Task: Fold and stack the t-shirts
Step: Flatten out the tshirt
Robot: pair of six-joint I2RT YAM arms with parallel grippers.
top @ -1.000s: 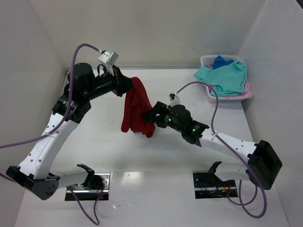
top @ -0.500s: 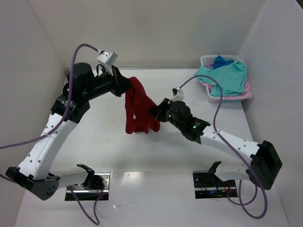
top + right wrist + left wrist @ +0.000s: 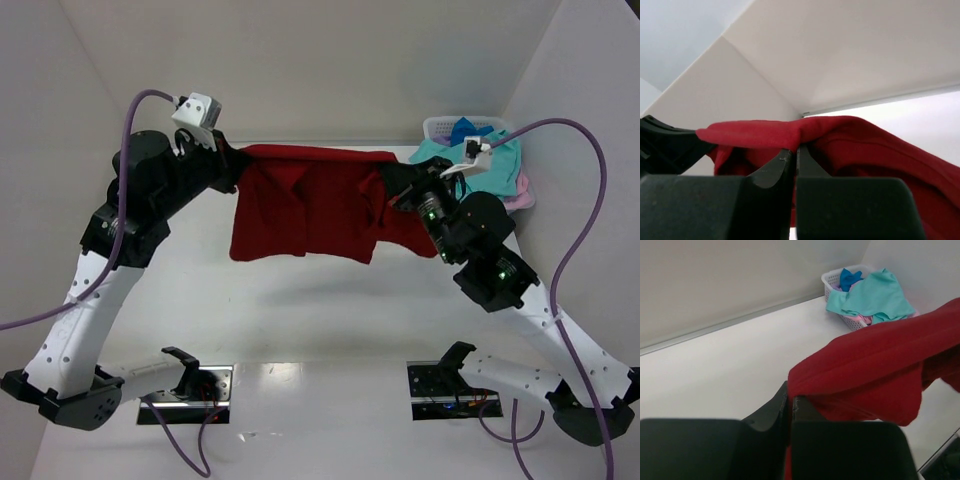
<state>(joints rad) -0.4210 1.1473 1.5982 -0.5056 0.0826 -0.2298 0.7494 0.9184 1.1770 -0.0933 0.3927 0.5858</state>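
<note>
- Two pincers share the load in the top view: the left pincer (image 3: pixel 237 165) and the right pincer (image 3: pixel 385 175) are each clamped on an upper corner of the red shirt (image 3: pixel 310 205). It hangs spread between them over the back half of the counter (image 3: pixel 300 310).
- Its long axis runs side to side along the taut top edge, and the body drops toward the near side. Whether the lower edge touches the counter I cannot tell.
- At the far right, well apart, the basket (image 3: pixel 436 127) holds the teal shirt (image 3: pixel 480 160), the blue shirt (image 3: pixel 465 128) and a sliver of the pink shirt (image 3: pixel 518 192).
- The step looks like spreading before the fold. To do it well, hold the top edge level and tight, lower both ends together and drag the cloth flat. The bunched flap near the right pincer needs smoothing.
- From the left wrist, the pincer (image 3: pixel 790 397) is nipped narrow on a red corner. The shirt (image 3: pixel 875 375) stretches away to the right, toward the basket (image 3: pixel 832 277).
- From the right wrist, the pincer (image 3: pixel 792 150) is pinched tight on a red edge, and the shirt (image 3: pixel 840 135) folds thickly over it.
</note>
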